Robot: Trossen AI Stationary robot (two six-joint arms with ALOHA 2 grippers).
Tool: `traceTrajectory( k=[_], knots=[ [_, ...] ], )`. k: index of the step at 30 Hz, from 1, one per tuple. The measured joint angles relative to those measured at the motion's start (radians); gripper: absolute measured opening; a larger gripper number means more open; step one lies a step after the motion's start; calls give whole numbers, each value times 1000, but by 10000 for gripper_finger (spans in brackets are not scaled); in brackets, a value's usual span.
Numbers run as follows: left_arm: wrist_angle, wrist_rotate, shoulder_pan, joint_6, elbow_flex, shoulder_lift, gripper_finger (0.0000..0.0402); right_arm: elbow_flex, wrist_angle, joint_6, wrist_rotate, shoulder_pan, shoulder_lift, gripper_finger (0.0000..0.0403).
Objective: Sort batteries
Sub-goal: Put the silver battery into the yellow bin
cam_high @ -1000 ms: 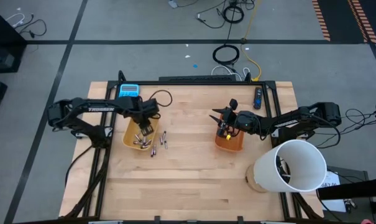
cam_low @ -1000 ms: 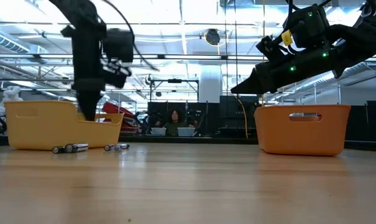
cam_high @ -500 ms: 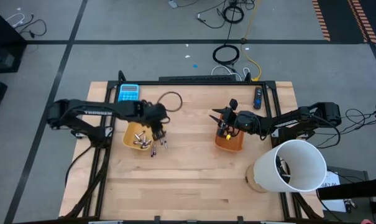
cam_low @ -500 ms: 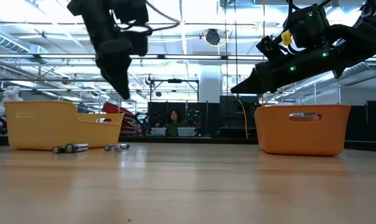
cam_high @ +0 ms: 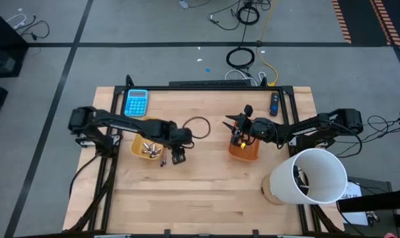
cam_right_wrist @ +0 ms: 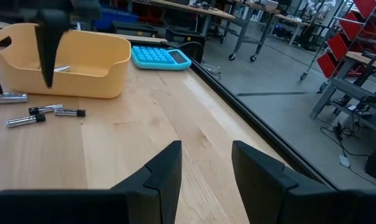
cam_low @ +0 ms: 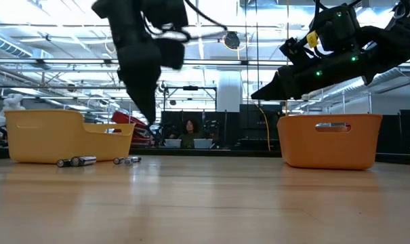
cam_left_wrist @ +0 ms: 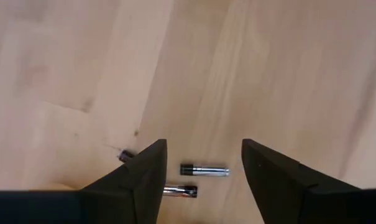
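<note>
Several loose batteries point(cam_high: 163, 158) lie on the wooden table just right of the yellow tray point(cam_high: 139, 140), which holds more batteries point(cam_high: 147, 150). My left gripper point(cam_high: 178, 157) hovers open above the table beside them, pointing steeply down. In the left wrist view two batteries point(cam_left_wrist: 204, 170) show on the wood between its fingers, untouched. My right gripper point(cam_high: 231, 122) hangs open over the far left corner of the orange tray point(cam_high: 243, 151), nearly level, with nothing between its fingers point(cam_right_wrist: 170, 167). In the low view the loose batteries point(cam_low: 76, 161) lie in front of the yellow tray point(cam_low: 55, 135).
A blue calculator point(cam_high: 137, 101) lies at the far left, a dark stick point(cam_high: 274, 104) at the far right. A large white cylinder point(cam_high: 310, 175) stands at the near right. A cable loop point(cam_high: 198, 125) trails from the left arm. A person point(cam_low: 190, 129) sits beyond the table.
My left gripper has come up out of the yellow tray and swung toward the table's right and near edge, ending over the loose batteries and the bare wood beside the tray. The batteries on the table have stayed where they were.
</note>
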Motion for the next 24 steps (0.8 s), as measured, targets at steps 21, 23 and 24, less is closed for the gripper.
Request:
traceTrajectory(
  k=[21,23,24],
  knots=[
    [-225,-12,120,103,43,162,196,0,-13,-2,-24,0,0,132],
    [-228,-1,126,129,43,162,196,0,-12,-4,-24,0,0,132],
    [-228,13,129,137,43,162,196,0,-9,-7,-24,0,0,132]
  ],
)
